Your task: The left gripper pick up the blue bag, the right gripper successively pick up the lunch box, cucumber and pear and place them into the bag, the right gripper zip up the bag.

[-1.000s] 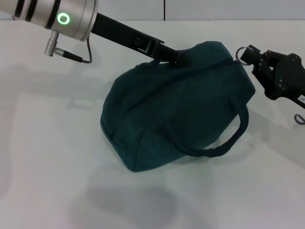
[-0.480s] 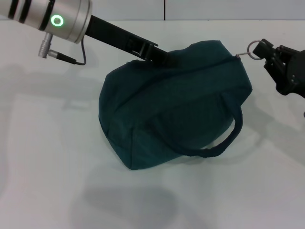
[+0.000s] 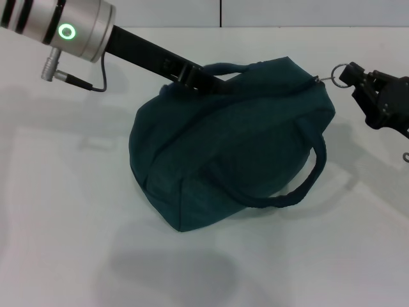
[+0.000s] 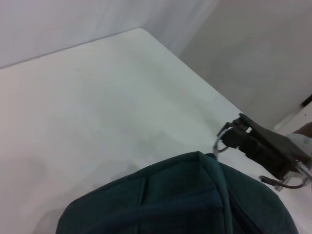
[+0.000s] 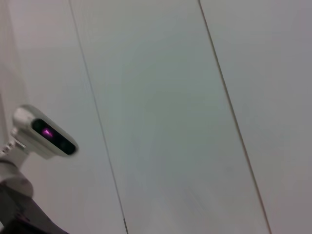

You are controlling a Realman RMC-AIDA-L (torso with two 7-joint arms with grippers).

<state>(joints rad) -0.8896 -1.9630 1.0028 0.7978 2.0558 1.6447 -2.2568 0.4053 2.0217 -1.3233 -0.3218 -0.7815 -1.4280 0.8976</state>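
The blue bag (image 3: pixel 230 141) lies on the white table (image 3: pixel 64 211), filling the centre of the head view, bulging and apparently closed along its top; no lunch box, cucumber or pear shows anywhere, so by my reading they are already inside.

From the upper left of that frame the left arm slants down to the bag's upper edge, where the left gripper (image 3: pixel 203 80) sits at the far handle (image 3: pixel 225 68). It looks clamped on that handle or the fabric beside it, though the fingertips are hidden and I cannot tell for sure.

At the right edge, the right gripper (image 3: pixel 355 78) is pinched closed on the metal ring pull (image 3: pixel 337 73), at the bag's right end, with the near handle (image 3: pixel 300 185) drooping loose below.

The risk I see: the pull appears to be at the end of its travel, so further tugging could drag the whole bag sideways or slip it from the left arm's hold.

The left wrist view adds the ring (image 4: pixel 222 144) and the gripper pinching it seen from behind the bag. The right wrist view shows only wall panels and, at its lower left, a camera and part of an arm.
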